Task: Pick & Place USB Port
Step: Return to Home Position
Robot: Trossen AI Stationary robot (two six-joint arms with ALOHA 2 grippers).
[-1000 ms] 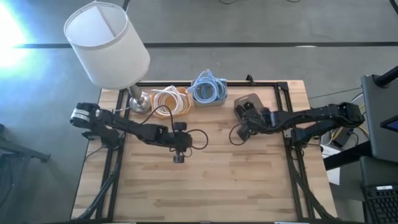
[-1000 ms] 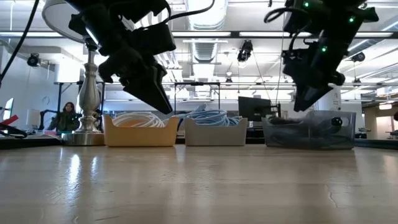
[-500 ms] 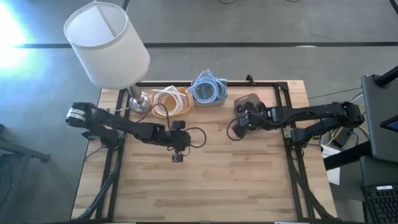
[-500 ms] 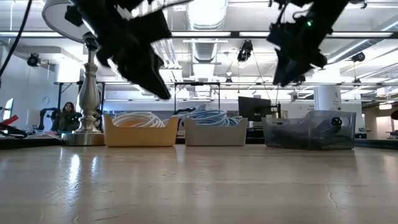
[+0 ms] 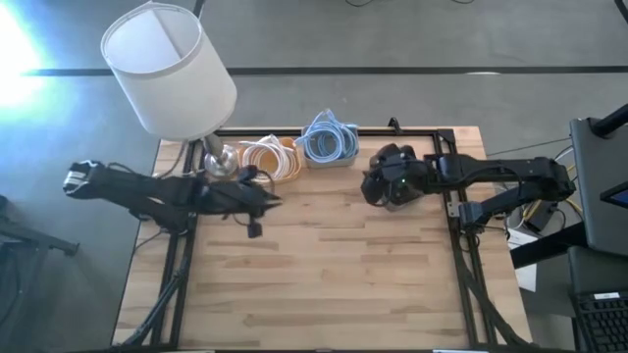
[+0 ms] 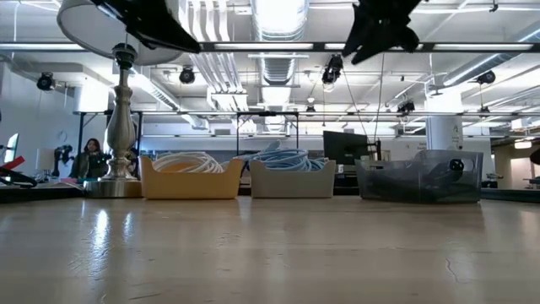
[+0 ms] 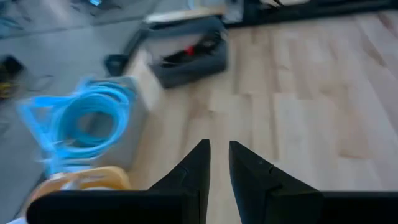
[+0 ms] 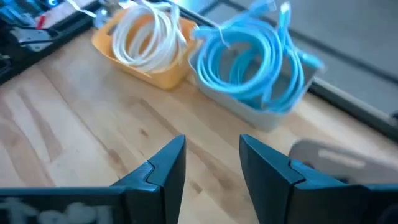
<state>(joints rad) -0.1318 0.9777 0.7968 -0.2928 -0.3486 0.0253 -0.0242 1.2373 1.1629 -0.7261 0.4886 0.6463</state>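
A clear bin [image 6: 419, 177] [image 7: 186, 53] on the table's far right holds dark USB parts and something red. In the high view my right gripper [image 5: 381, 186] hangs over that bin and hides most of it. It is open, and its wrist view [image 8: 211, 155] shows bare wood between the fingers. My left gripper [image 5: 263, 199] floats above the table near the orange bin. Its fingers [image 7: 219, 155] are open by only a narrow slit, with nothing in it. In the low view both grippers [image 6: 156, 21] [image 6: 384, 25] are high above the table, and no USB part lies on the tabletop.
Along the far edge stand a lamp [image 5: 169, 69] with a metal base [image 5: 221, 157], an orange bin of white cable [image 5: 267, 157] [image 8: 149, 43] and a grey bin of blue cable [image 5: 329, 142] [image 8: 255, 62]. A black frame runs around the table's far edge. A person sits in the room behind [image 6: 89, 160].
Both arms have risen well clear of the table, almost out of the top of the low view. The left gripper has drawn back toward the table's left and far edge, near the orange bin. The right gripper has moved toward the far edge, over the clear bin.
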